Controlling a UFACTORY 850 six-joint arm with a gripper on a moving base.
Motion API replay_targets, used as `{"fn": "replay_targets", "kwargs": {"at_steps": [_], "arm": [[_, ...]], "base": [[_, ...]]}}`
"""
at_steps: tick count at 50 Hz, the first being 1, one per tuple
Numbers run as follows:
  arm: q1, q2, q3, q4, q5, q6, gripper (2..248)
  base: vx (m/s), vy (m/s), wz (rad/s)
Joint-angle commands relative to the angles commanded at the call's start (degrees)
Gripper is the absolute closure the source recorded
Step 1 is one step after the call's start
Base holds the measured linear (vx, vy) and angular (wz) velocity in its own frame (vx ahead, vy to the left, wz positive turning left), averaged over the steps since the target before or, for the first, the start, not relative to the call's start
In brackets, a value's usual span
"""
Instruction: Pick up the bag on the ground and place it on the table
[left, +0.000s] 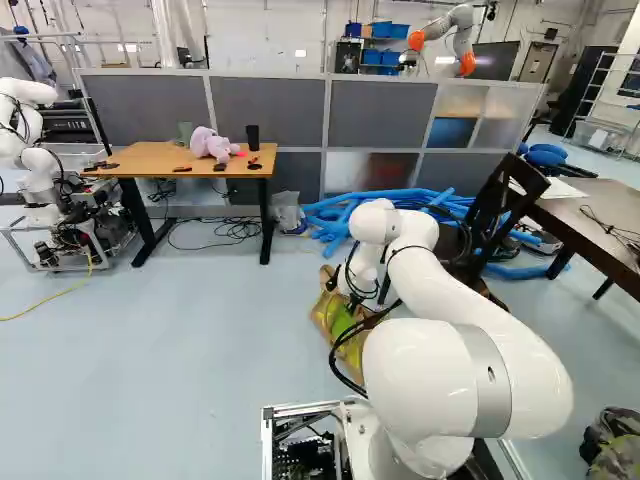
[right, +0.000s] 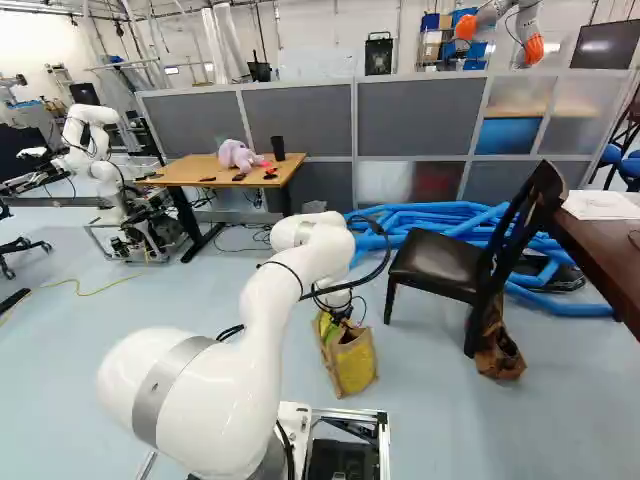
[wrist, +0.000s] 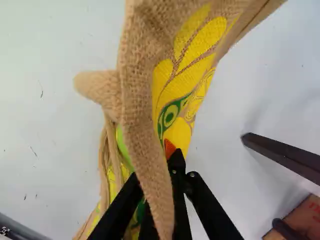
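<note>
The tan woven bag with yellow and green print (right: 351, 362) is upright at floor level, ahead of the base, between the arm and a dark chair. Grey partition panels (right: 415, 118) span the room behind. The jointed white arm (right: 262, 320) reaches down to the bag. A dark brown table (left: 592, 212) stands at the right of the left base view; a wooden-topped table with black legs (left: 150, 158) stands before the panels, toward the left. Blue foam tubes (right: 440, 217) lie behind the black, padded chair (right: 440, 262). The black gripper (right: 341, 312) pinches the bag's upper edge between its fingers. A lilac plush toy (left: 208, 143) and a black cup (left: 253, 137) rest on the wooden-topped table.
</note>
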Motion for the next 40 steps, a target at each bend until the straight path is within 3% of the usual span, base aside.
{"fn": "replay_targets", "kwargs": {"at_steps": [40], "arm": [[0.0,8.9,8.9,0.1,0.0,0.0,229]], "base": [[0.000,0.000,0.000]]}}
